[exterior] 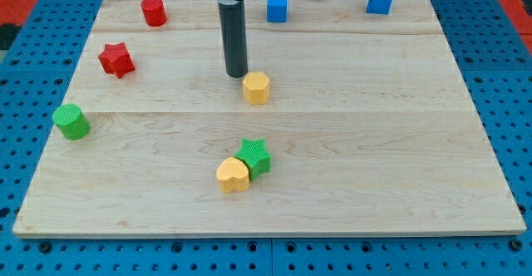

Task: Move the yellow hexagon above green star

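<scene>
The yellow hexagon (pixel 257 87) lies near the middle of the wooden board. My tip (pixel 237 75) stands just to the view's upper left of it, very close or touching. The green star (pixel 253 156) lies below the hexagon, toward the view's bottom, roughly in line with it. A yellow heart-shaped block (pixel 233 174) touches the star's lower left side.
A red star (pixel 116 60) and a green cylinder (pixel 71 121) lie at the view's left. A red cylinder (pixel 154 12) is at the top left. A blue cube (pixel 277 7) and a blue triangular block (pixel 379 1) sit along the top edge.
</scene>
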You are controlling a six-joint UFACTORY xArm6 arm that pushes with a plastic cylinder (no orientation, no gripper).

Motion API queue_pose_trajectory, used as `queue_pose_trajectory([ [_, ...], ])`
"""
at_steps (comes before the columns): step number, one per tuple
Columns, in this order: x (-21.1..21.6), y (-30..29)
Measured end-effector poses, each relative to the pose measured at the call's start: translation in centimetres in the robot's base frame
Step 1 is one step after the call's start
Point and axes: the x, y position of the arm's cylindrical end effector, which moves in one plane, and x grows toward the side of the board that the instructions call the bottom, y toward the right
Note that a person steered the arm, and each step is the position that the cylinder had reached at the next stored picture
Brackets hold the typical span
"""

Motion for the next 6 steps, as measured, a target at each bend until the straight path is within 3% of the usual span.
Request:
queue_pose_trajectory([
  [6, 0.1, -10.5],
])
